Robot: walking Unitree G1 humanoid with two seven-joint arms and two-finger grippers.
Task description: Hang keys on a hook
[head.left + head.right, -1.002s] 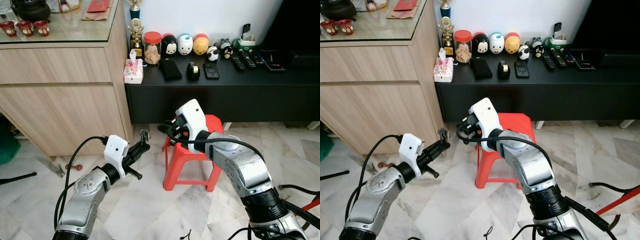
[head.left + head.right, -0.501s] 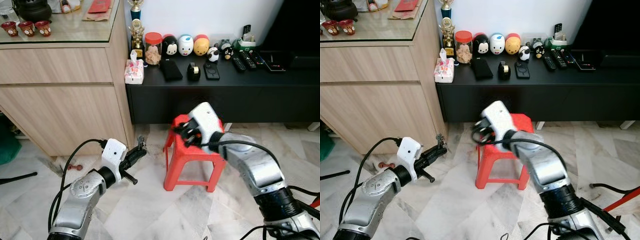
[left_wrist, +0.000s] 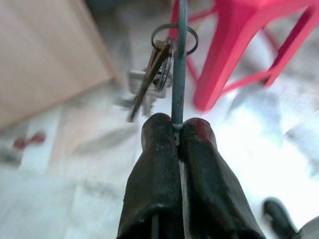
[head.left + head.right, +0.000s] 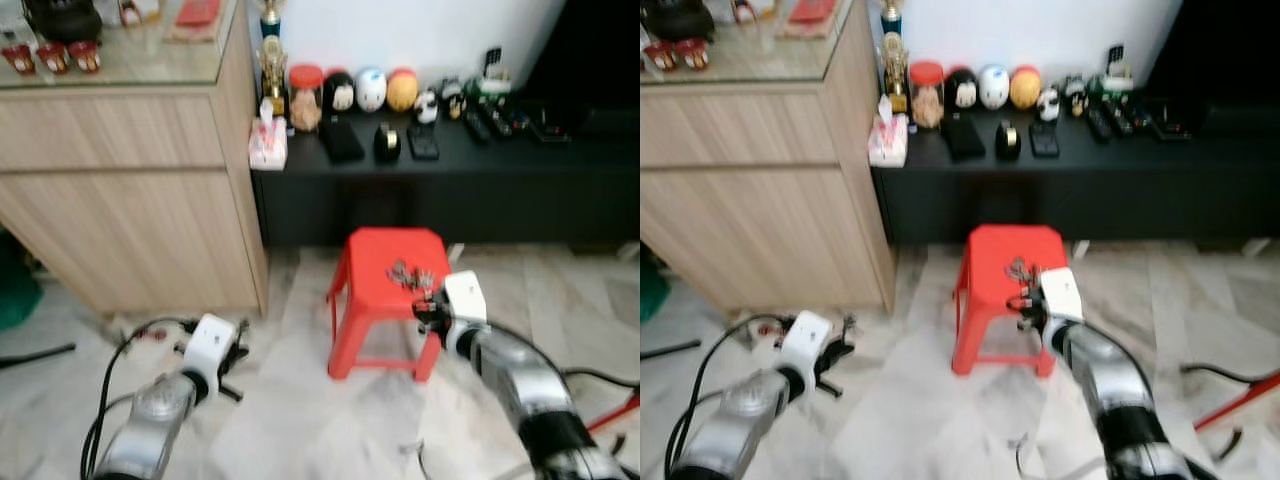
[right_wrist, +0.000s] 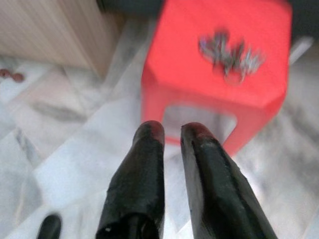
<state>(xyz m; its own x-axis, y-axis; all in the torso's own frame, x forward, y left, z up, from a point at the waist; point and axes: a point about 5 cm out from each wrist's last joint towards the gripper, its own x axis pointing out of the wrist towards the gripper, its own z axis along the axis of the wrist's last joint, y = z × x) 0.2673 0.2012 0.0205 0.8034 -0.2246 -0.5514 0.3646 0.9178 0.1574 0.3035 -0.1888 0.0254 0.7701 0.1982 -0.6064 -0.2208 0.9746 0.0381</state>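
The left gripper [image 3: 177, 130] has its jaws pressed together on a thin metal hook [image 3: 178, 74], a rod that runs out from between the fingertips; one ring of keys [image 3: 155, 74] hangs on it, several keys dangling in a blurred cluster below the ring. In the eye views this gripper sits low near the floor [image 4: 300, 400], in front of the wooden cabinet [image 4: 130, 200]. The right gripper [image 5: 172, 130] holds nothing: its two fingers stand a narrow gap apart, pointing toward the one red stool [image 5: 199, 74]. A second bunch of keys [image 5: 230, 54] lies loose on the stool's seat, apart from the fingertips. In the eye views the right gripper is just beside the stool's front corner. Behind the stool runs one black low shelf [image 4: 520, 180] bearing a row of small figures and remotes, too blurred to count.
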